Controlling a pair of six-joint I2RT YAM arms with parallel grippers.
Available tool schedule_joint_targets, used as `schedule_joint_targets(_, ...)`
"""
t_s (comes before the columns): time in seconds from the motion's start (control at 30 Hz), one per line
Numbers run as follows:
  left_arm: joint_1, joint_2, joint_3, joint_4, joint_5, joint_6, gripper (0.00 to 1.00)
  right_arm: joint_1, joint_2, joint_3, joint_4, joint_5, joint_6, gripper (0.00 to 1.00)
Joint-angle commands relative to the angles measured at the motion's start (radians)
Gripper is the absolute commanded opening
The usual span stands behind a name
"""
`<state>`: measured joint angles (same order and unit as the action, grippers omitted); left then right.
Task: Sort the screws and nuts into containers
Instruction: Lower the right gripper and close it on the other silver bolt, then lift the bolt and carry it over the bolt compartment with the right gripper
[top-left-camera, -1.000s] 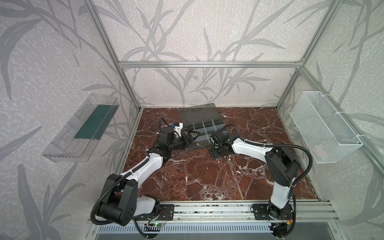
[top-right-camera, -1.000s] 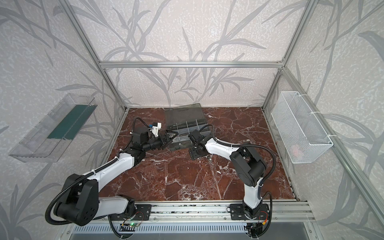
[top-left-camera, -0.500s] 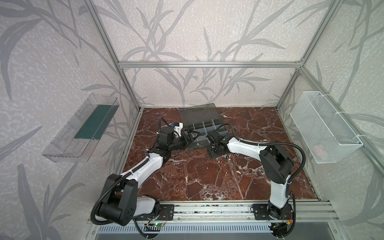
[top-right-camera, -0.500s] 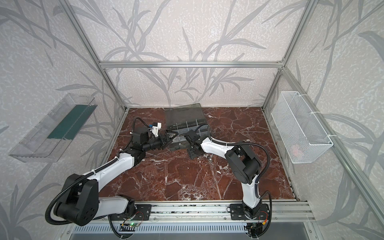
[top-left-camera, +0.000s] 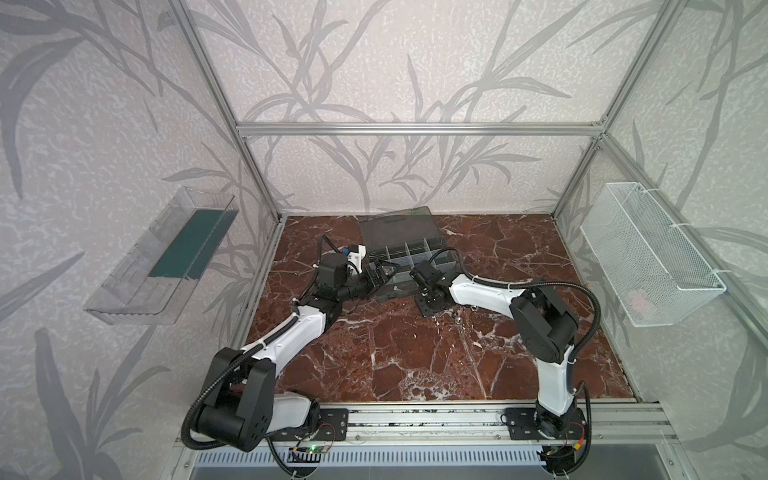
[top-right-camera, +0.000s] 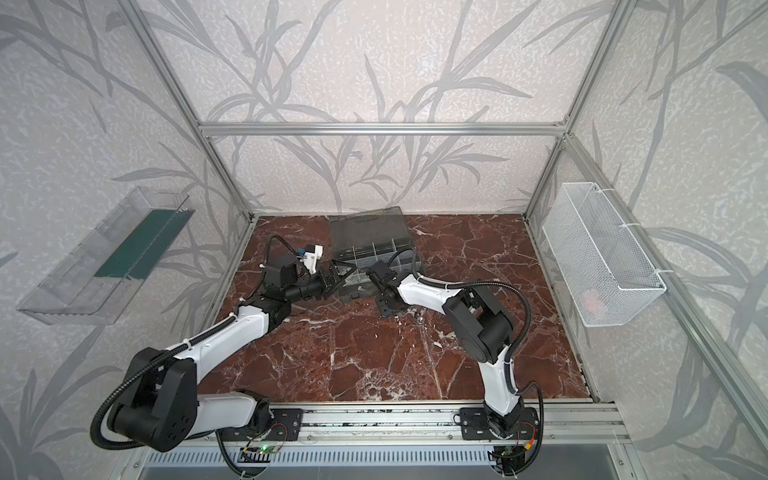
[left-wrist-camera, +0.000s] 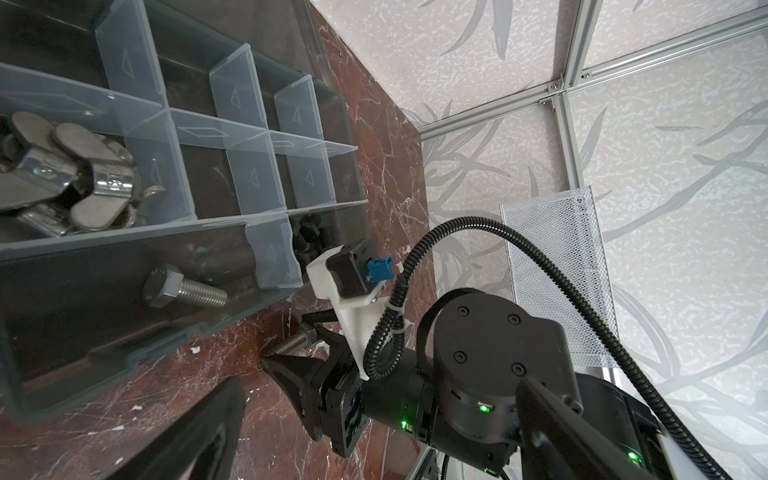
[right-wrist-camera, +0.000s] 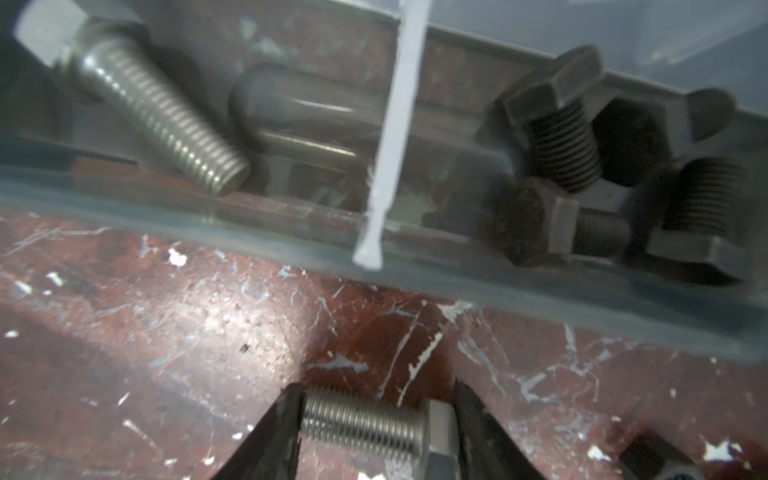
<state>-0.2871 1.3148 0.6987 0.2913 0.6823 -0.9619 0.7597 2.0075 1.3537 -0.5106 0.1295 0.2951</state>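
The dark grey organizer case (top-left-camera: 415, 286) lies open at the back middle of the marble floor. Its containers hold silver wing nuts (left-wrist-camera: 70, 178), one silver bolt (left-wrist-camera: 183, 289) and black bolts (right-wrist-camera: 561, 141). My right gripper (right-wrist-camera: 376, 399) is down on the floor just in front of the case. It is closing end to end on a silver bolt (right-wrist-camera: 365, 424) that lies flat on the marble. My left gripper (top-left-camera: 380, 276) hovers wide open at the case's left front corner, with nothing between its fingers. Loose fasteners (top-left-camera: 457, 319) lie on the floor right of the right gripper.
The case's smoky lid (top-left-camera: 397, 228) lies open toward the back wall. A white wire-mesh basket (top-left-camera: 648, 262) hangs on the right wall. A clear tray (top-left-camera: 162, 257) hangs on the left wall. A dark fastener (right-wrist-camera: 652, 457) lies close beside the right fingers.
My right gripper has slid a little left along the case front and its jaws have narrowed onto the silver bolt. The left arm has not moved.
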Motion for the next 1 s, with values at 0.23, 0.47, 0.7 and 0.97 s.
schedule_joint_targets(0.23,-0.003,-0.020,0.025,0.016,0.003,-0.004,0.99,0.008,0.025,0.020,-0.053,0.031,-0.004,0.52)
schedule_joint_targets(0.47,-0.001,-0.025,0.024,0.016,-0.001,-0.002,0.99,0.010,-0.029,0.021,-0.055,0.025,-0.002,0.50)
schedule_joint_targets(0.7,0.008,-0.051,0.026,-0.003,-0.016,0.019,0.99,0.009,-0.074,0.108,-0.104,0.015,-0.021,0.50)
schedule_joint_targets(0.97,0.056,-0.114,-0.017,0.033,-0.071,-0.004,0.99,0.008,-0.051,0.243,-0.130,0.005,-0.032,0.50)
